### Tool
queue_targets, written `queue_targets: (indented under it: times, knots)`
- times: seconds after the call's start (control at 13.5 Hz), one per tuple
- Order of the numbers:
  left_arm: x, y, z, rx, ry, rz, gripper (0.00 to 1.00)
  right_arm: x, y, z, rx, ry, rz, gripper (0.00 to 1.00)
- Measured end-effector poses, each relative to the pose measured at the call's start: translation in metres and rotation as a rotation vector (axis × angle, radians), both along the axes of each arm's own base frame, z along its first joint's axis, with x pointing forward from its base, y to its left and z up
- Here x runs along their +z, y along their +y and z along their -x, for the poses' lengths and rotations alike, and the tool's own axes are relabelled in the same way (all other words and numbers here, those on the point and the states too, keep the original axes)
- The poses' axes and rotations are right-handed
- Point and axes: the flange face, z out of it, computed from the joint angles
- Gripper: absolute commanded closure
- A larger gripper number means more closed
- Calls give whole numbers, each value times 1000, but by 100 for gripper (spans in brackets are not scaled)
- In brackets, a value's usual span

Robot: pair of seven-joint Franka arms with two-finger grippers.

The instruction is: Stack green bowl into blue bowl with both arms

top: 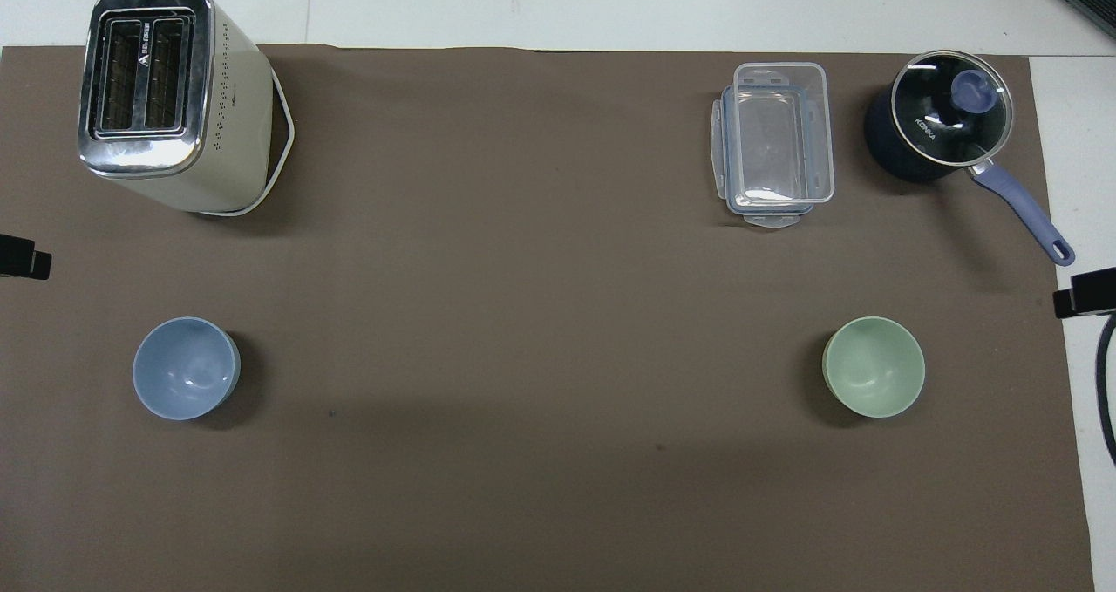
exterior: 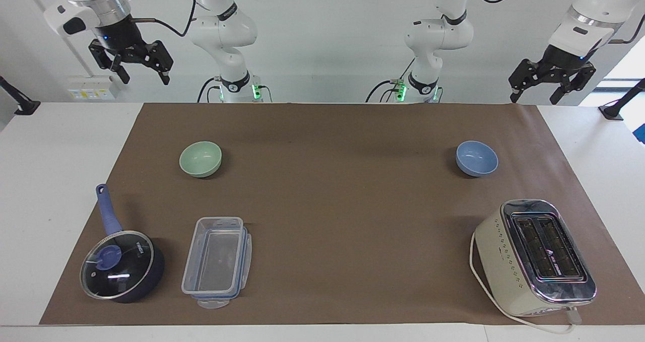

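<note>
The pale green bowl (exterior: 200,158) stands upright and empty on the brown mat toward the right arm's end; it also shows in the overhead view (top: 874,366). The periwinkle-blue bowl (exterior: 476,157) stands upright and empty toward the left arm's end, also seen from overhead (top: 186,367). The two bowls are far apart and about equally near the robots. My right gripper (exterior: 143,76) hangs open and empty, high above the table's edge at the right arm's end. My left gripper (exterior: 534,99) hangs open and empty, high above the edge at the left arm's end.
A cream toaster (exterior: 534,256) stands farther from the robots than the blue bowl. A clear lidded plastic container (exterior: 216,261) and a dark-blue saucepan with a glass lid (exterior: 121,264) lie farther out than the green bowl. The brown mat (exterior: 342,206) covers most of the table.
</note>
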Motion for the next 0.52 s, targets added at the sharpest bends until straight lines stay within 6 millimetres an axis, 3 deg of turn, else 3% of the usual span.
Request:
queue_targets:
  times: [0.52]
  knots:
    - [0, 6, 1, 11, 0, 1, 0, 0, 0, 0, 0, 0, 0, 0]
